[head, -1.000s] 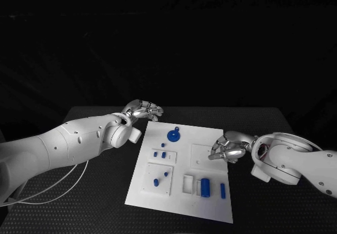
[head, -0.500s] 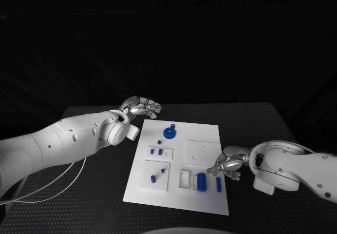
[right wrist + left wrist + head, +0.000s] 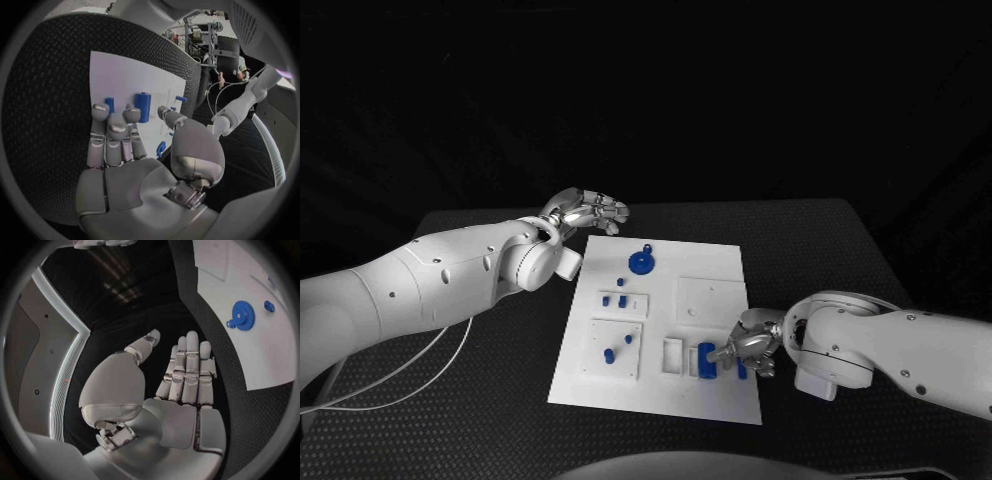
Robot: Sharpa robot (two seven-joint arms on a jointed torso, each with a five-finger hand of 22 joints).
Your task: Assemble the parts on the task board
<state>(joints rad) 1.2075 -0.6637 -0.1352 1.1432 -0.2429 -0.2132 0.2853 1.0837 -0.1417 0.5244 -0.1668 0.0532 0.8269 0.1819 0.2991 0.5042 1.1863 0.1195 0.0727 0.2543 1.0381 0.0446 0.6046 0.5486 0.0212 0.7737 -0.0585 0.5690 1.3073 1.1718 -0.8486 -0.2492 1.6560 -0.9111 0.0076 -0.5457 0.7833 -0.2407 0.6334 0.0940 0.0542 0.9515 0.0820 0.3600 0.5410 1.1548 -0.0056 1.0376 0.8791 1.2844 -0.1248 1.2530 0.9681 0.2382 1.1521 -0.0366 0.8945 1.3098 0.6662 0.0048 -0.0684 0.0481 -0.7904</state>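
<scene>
Hovering over the near right corner of the task board [image 3: 711, 300], my right hand [image 3: 750, 345] has fingers [image 3: 112, 131] apart, holding nothing, above the blue cylinder [image 3: 707, 359] and slim blue pin [image 3: 741, 368]; my left hand [image 3: 589, 211] waits open off the board's far left corner, near the blue gear [image 3: 640, 263], above the black desk [image 3: 502, 340]; a white cable [image 3: 387, 385] trails left.

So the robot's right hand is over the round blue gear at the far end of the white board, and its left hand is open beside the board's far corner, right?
Not quite. The silver right hand is over the near end of the white task board, by the blue cylinder, as the head view shows. The round blue gear lies untouched at the far end. The silver left hand is indeed open beside the far corner.
</scene>
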